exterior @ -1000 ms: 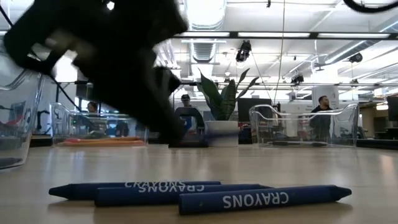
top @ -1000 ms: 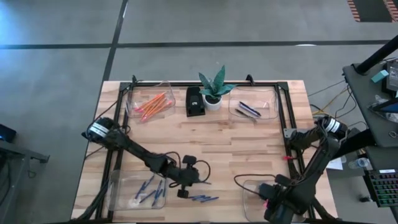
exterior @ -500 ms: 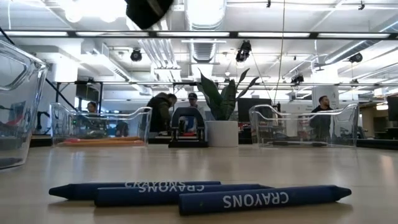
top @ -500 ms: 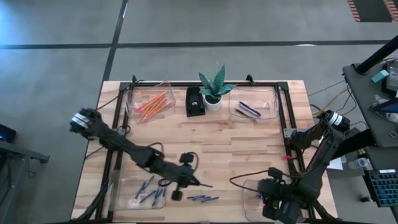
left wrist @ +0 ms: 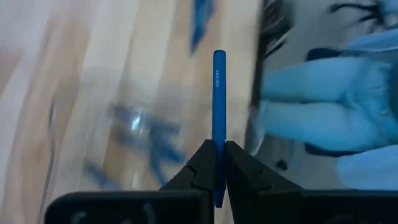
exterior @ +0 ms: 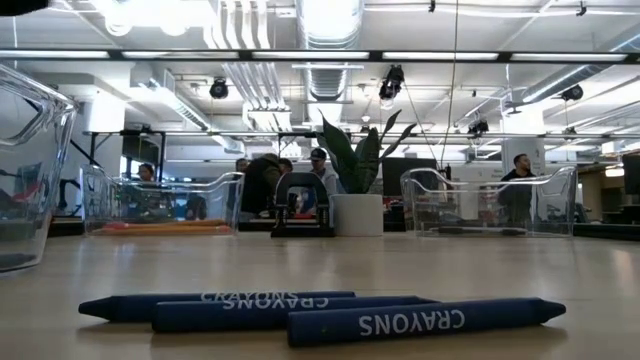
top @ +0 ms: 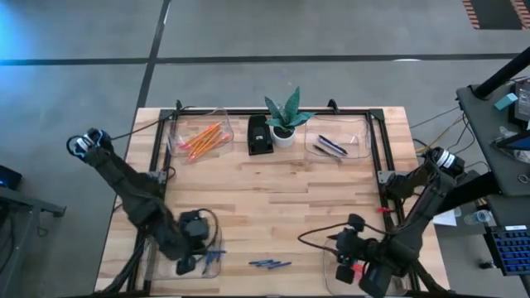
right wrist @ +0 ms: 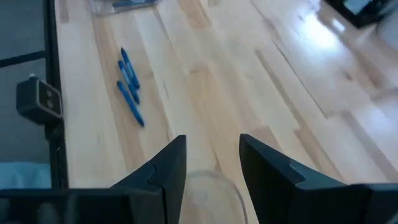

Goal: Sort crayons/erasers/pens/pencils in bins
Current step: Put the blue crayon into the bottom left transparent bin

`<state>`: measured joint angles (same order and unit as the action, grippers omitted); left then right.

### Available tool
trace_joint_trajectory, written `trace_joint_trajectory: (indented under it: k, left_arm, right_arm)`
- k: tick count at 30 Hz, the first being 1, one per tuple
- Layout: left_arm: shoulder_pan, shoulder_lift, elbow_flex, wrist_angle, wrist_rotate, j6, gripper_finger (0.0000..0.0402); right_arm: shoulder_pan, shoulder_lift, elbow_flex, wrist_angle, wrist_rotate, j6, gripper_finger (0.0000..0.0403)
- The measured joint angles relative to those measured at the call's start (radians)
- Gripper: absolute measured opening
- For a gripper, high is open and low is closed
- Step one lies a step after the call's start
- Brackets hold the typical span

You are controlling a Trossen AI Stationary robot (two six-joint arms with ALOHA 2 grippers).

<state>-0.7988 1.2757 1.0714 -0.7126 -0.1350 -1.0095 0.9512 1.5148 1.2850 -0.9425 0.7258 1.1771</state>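
The left gripper [left wrist: 218, 163] is clamped on one blue crayon [left wrist: 219, 112] that sticks straight out from between its fingers. In the high view this gripper [top: 195, 251] hangs over the clear bin [top: 157, 252] at the bench's [top: 273, 190] front left corner, where several more blue crayons [top: 212, 255] lie.

Three crayons [exterior: 320, 312] lie loose on the bare wood, side by side, near the front edge around the middle; from above they show as a small blue cluster [top: 270, 264].

The right gripper [right wrist: 211, 163] has its fingers apart with nothing between them. It sits above the bin [top: 330, 266] at the front right corner, just right of the loose crayons.

Along the back edge, the left bin [top: 219, 120] holds orange pencils [top: 201, 137], and the right bin [top: 360, 136] holds dark pens [top: 331, 146]. Between them stand a small black box [top: 260, 135] and a potted plant [top: 285, 114].
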Motion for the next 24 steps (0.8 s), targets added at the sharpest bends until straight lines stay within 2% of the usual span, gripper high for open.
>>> trace_joint_trajectory:
  k: [4,7,16,24]
  left_arm:
    - [-0.081,0.016,-0.022,-0.111,-0.001,-0.195,0.0004]
    - [-0.12,0.043,-0.062,-0.111,-0.001,-0.268,0.0004]
    - [-0.135,0.148,-0.106,-0.101,0.031,-0.294,0.0004]
    - [-0.135,0.228,-0.119,-0.094,0.066,-0.294,0.0008]
  right_arm:
    - [-0.052,0.031,0.0,0.097,0.008,-0.113,0.0139]
    - [-0.093,0.059,0.0,0.192,0.0,-0.213,0.0139]
    - [-0.174,0.143,0.0,0.389,-0.002,-0.406,0.0139]
    - [-0.187,0.231,0.003,0.549,-0.074,-0.542,0.0139]
